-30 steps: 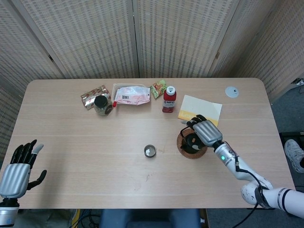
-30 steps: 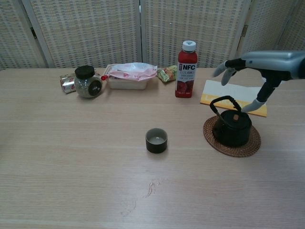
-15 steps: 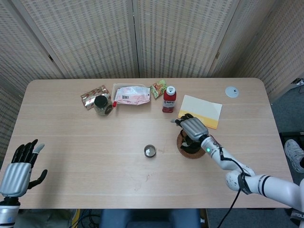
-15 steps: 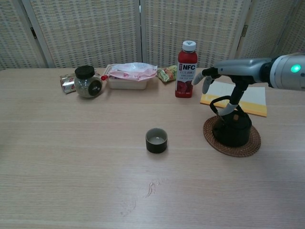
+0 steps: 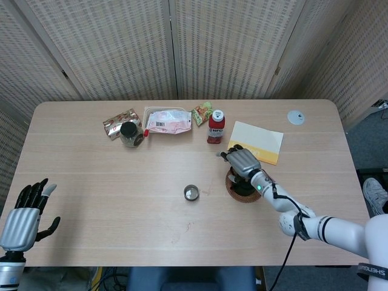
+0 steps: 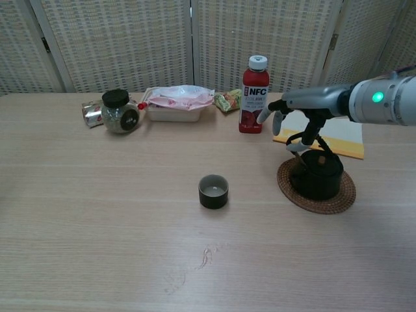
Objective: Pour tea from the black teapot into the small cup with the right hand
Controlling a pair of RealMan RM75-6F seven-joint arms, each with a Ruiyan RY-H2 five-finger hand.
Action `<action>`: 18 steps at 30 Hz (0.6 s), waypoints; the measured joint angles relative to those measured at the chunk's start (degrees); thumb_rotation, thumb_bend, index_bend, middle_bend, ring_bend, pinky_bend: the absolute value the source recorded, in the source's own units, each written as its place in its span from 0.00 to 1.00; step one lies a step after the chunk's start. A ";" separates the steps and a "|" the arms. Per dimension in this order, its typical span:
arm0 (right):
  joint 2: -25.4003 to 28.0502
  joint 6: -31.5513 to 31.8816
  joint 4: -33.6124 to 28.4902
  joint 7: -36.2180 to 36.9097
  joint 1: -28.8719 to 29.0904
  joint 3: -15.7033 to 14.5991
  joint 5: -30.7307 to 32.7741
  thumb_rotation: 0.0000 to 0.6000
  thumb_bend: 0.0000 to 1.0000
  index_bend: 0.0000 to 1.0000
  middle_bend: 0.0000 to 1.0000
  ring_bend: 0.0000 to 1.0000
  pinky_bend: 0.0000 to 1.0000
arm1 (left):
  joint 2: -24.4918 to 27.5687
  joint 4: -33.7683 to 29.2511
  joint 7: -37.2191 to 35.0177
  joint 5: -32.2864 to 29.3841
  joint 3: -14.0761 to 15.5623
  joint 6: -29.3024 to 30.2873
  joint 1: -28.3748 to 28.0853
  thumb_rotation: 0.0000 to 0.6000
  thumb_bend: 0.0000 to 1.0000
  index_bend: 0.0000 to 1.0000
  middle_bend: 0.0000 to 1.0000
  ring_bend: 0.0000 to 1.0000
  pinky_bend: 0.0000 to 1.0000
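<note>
The black teapot stands on a round woven coaster right of centre; in the head view the teapot is mostly covered by my right hand. That right hand hovers flat just over the upright handle, fingers stretched out to the left, thumb hanging down beside the handle. I cannot see it gripping anything. The small dark cup sits empty mid-table, well left of the pot, also seen as cup. My left hand rests off the table's near left corner, fingers apart, holding nothing.
A red NFC bottle stands close behind the right hand's fingers. A yellow-and-white pad lies behind the pot. At the back left are a dark-lidded jar, a plastic tray pack and snack packets. A white disc lies far right.
My right hand has slid left and lower, from beside the teapot to directly over its handle, thumb now down at the handle. Teapot, cup and left hand stayed put.
</note>
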 measured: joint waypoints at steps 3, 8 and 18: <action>-0.57 -0.29 0.88 -0.20 0.60 -0.61 1.29 1.00 0.32 0.17 0.31 0.14 0.10 | -0.01 0.20 -0.18 0.03 0.02 0.08 0.05 1.00 0.33 0.10 0.00 0.00 0.00; -0.89 0.06 1.21 -0.62 1.14 -1.56 2.38 1.00 0.33 0.17 0.36 0.14 0.10 | -0.15 0.46 -0.56 -0.04 0.07 0.18 0.18 1.00 0.33 0.10 0.00 0.00 0.00; -0.52 1.75 0.35 -2.31 1.72 -3.21 5.09 1.00 0.34 0.17 0.45 0.16 0.10 | -0.37 1.09 -1.17 0.13 0.08 0.37 0.24 1.00 0.33 0.10 0.00 0.00 0.00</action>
